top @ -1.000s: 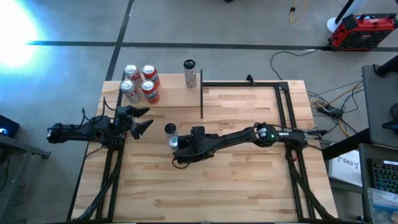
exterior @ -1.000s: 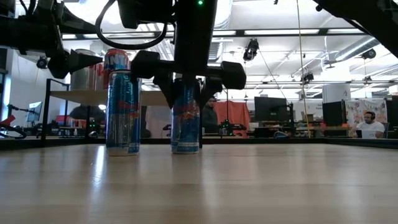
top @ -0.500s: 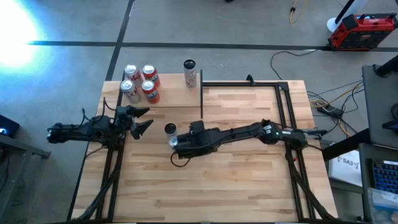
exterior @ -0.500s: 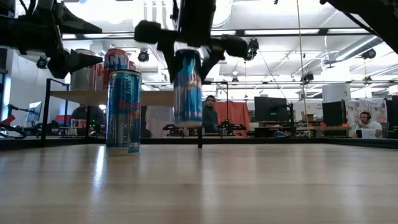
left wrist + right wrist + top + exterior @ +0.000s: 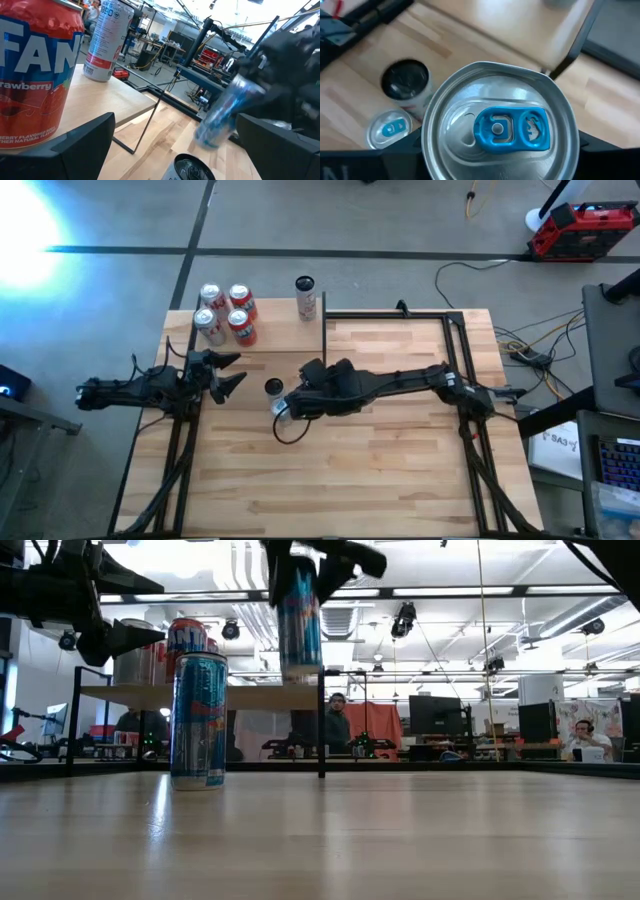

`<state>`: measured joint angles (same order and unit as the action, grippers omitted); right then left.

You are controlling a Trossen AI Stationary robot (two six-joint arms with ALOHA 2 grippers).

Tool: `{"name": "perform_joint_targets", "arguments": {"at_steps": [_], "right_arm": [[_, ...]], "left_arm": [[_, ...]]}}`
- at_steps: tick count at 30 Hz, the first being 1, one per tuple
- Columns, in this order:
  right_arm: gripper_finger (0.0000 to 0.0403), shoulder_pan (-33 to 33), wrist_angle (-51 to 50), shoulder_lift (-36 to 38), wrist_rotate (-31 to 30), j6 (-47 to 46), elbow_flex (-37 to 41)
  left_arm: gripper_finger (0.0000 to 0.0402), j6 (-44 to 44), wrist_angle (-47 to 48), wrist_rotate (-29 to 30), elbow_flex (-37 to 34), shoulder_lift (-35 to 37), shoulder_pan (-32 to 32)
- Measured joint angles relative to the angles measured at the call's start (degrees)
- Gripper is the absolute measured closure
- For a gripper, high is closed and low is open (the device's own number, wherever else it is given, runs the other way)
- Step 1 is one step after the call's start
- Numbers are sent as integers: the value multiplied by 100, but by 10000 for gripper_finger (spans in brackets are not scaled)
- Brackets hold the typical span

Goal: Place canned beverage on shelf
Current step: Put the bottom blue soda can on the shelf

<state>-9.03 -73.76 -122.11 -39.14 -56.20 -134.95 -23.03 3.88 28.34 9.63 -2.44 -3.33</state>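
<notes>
Blue and silver, the slim can (image 5: 299, 615) hangs upright in my right gripper (image 5: 288, 406), fingers clenched on it, well clear of the tabletop (image 5: 380, 470). Just beside it a second blue can (image 5: 198, 720) stands on the wood. Farther off, at the far left, the pale shelf (image 5: 270, 335) carries two red cans, two silver cans and one tall white can (image 5: 305, 297). My left gripper (image 5: 232, 372) waits near the shelf's near edge, fingers spread, empty.
</notes>
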Motion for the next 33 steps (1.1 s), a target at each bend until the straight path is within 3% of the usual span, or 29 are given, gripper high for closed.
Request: {"name": "perform_joint_targets", "arguments": {"at_steps": [6,19,33], "right_arm": [[167,258,303,246,-222,675,-5],[175,889,1251,261,70,1839,-5],[175,1484,1985,265,1261,3080,-5]], "left_arm": [[3,0,-1,-2,0,0,0],[3,0,-2,-2,0,0,0],[3,0,0,-1,0,0,0]]}}
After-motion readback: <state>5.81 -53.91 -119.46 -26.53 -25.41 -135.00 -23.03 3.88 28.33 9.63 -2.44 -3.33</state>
